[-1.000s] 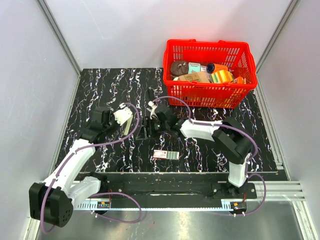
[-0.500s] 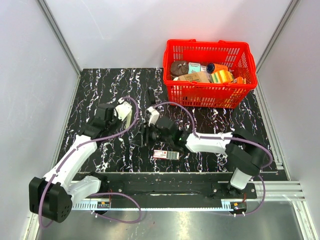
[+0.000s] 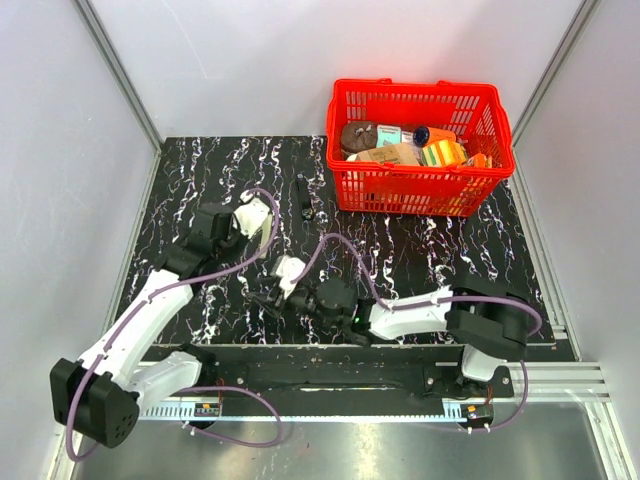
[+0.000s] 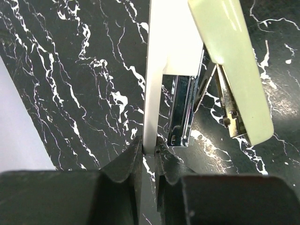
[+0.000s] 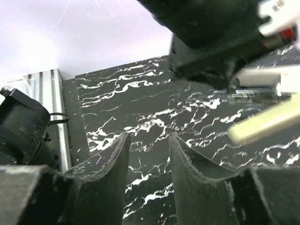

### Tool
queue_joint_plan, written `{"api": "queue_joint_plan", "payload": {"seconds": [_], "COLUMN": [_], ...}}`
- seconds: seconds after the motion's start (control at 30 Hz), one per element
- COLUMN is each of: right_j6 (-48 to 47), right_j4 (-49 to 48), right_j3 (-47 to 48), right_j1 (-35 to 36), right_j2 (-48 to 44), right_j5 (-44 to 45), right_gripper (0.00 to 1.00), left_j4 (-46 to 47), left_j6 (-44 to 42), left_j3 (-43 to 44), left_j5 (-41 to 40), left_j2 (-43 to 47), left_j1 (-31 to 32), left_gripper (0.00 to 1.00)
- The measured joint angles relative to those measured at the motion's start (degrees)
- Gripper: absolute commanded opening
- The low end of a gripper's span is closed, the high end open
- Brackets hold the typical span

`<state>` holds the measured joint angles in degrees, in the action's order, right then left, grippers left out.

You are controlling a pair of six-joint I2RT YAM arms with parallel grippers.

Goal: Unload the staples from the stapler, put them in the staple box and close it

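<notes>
Stapler (image 4: 229,65) is pale, and it is open like a mouth. Its shiny metal tray (image 4: 180,110) sticks out between the pale top and the flat white bottom. The left gripper (image 4: 147,151) is pinched tight on the end of that white bottom, right on its thin edge. From above, all this sits at about 9 o'clock on the counter (image 3: 200,170). I cannot tell if there are staples in the tray.

The right gripper (image 5: 149,139) has its fingers apart and holds nothing. From above it is down at about 7 o'clock, near the front edge, not far from the stapler.

What could go wrong? The left gripper holds only a thin bit. If the right gripper pushes or pulls hard on the tray, the stapler could twist, slip out and drop. The top could also snap shut, and then the tray would be closed up.

The right gripper has to go up toward 9 o'clock to reach the tray. It could bump the left gripper on the way.

Staples are tiny. If they spill, they could hide among the white squiggles on the black counter and be hard to pick up.

A thin black bar (image 3: 302,195) lies at 11 o'clock, just beside the red basket (image 3: 420,85) at 1 o'clock. A wide swing could knock it.
</notes>
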<state>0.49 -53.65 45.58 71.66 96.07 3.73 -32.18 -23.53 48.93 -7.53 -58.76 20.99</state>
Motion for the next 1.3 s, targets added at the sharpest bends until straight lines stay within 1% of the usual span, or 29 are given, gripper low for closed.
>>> {"api": "queue_joint_plan", "payload": {"seconds": [0.13, 0.23, 0.37, 0.5, 0.57, 0.7, 0.9, 1.13, 1.3], "right_j6": [-12.68, -20.61, -28.35, -33.94, -35.65, -37.77, -39.34, -39.76, -40.65], "right_j4": [-4.42, -8.50, -13.40, -17.14, -17.84, -18.60, -19.45, -19.69, -20.06], "right_j3": [1.99, 2.97, 4.04, 5.46, 6.16, 7.26, 9.81, 13.03, 13.38], "right_j1": [4.46, 6.25, 6.64, 6.69, 6.69, 6.69, 6.69, 6.69, 6.69], "right_j2": [3.65, 7.56, 12.48, 16.22, 17.51, 18.95, 20.65, 22.62, 23.28], "right_j5": [5.25, 8.90, 13.11, 16.44, 17.70, 19.80, 22.40, 25.46, 27.58], "right_gripper": [0.41, 0.39, 0.34, 0.28, 0.27, 0.28, 0.41, 0.39, 0.38], "left_j4": [0.63, 1.66, 3.13, 4.76, 4.90, 4.87, 4.39, 1.42, -1.20], "left_j6": [-0.61, -1.20, -2.16, -3.48, -3.98, -5.68, -6.49, -4.70, -2.82], "left_j3": [-1.27, -2.60, -4.37, -6.32, -6.78, -7.41, -7.43, -7.58, -8.52], "left_j5": [-0.70, -1.84, -4.04, -6.71, -8.20, -11.19, -12.90, -13.09, -13.00], "left_j2": [1.79, 3.32, 5.66, 7.15, 7.74, 9.66, 12.92, 14.03, 14.03], "left_j1": [2.32, 4.39, 6.43, 7.85, 8.55, 10.34, 12.15, 13.49, 13.68], "left_gripper": [0.00, 0.00, 0.00, 0.00, 0.00, 0.00, 0.00, 0.00, 0.00]}}
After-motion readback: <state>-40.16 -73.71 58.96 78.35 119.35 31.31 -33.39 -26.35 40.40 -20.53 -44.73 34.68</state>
